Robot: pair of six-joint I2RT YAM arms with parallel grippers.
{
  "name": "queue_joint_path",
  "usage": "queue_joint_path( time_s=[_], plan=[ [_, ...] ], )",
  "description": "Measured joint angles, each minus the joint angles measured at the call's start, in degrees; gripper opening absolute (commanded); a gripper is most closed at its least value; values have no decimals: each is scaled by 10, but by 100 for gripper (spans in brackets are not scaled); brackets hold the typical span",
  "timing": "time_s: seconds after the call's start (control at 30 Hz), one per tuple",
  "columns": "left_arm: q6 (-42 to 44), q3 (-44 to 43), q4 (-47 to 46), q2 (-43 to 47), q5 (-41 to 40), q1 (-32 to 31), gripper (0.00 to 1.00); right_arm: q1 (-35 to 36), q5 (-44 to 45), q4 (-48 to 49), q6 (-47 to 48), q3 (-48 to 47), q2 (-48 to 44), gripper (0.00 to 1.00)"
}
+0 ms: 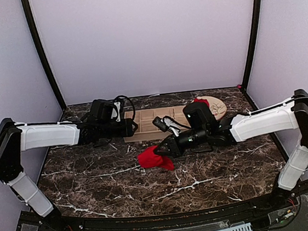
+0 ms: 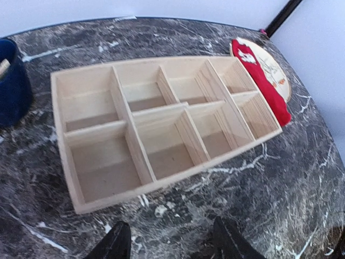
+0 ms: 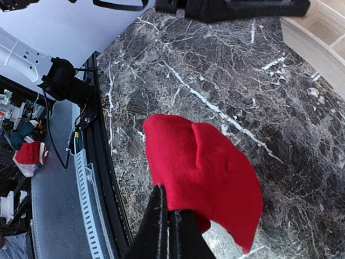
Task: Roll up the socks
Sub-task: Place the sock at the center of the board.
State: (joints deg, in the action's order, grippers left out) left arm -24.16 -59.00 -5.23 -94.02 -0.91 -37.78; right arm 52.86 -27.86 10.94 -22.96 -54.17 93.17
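Over on the left, the left gripper (image 2: 171, 234) hovers just short of the wooden tray (image 2: 161, 183), fingers partly open with nothing between them. Centre table, one red sock (image 3: 205, 172) sits bunched in front of the tray, on or just above the marble, hard to say which. The right gripper (image 3: 168, 229) is clamped tight on its edge, jaws pinching the fabric. Far right, the second sock (image 2: 263, 81) drapes across the round plate (image 2: 276, 73), touching the tray's end.
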Motion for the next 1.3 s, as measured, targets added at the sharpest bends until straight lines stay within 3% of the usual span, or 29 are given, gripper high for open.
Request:
queue_joint_path(
  time_s=[0.27, 0.63, 1.1, 1.3],
  plan=[
    [-26, 98, -56, 32, 113, 0, 54, -18, -78, 65, -74, -24, 39, 0],
    [-35, 115, -116, 46, 175, 0, 54, -57, -158, 169, -209, -24, 80, 0],
    [-34, 150, -124, 87, 201, 0, 54, -62, -142, 27, -137, -40, 76, 0],
    [-27, 161, -118, 121, 211, 0, 54, -62, -98, -88, -74, -61, 55, 0]
  ],
)
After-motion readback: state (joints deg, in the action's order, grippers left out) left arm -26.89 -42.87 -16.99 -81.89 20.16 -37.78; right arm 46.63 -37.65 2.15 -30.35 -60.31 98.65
